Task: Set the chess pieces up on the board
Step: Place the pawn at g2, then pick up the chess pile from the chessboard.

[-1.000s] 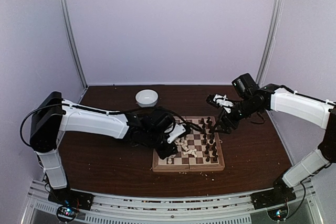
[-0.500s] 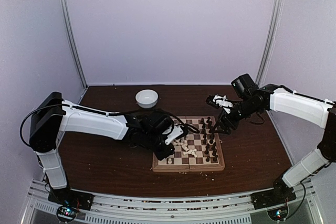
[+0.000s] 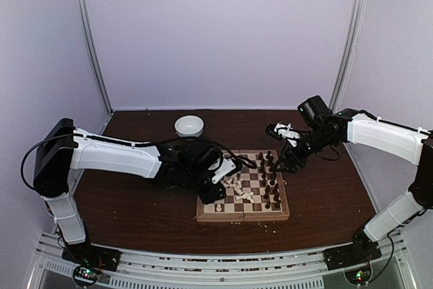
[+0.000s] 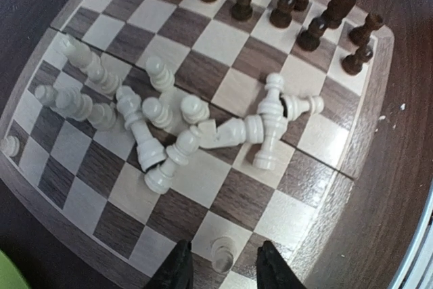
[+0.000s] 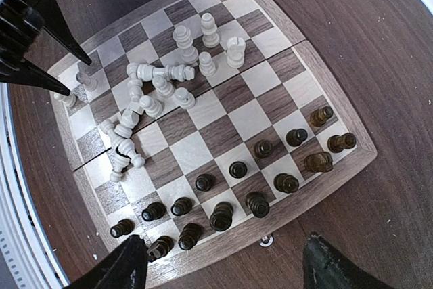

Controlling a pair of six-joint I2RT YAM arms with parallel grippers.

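loosely, the left pincer brackets a turned cream pawn (right pincer gapes wide).

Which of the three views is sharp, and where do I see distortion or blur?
Top external: even, soft light, but the chess pieces are too small to tell apart. Left wrist: the fallen white pieces are sharp; the board edge bows. Right wrist: also sharp, same curved edge.

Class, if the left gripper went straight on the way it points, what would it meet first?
The left gripper would most likely meet the white pawn standing between its fingers, then the board beneath; depth is unclear.
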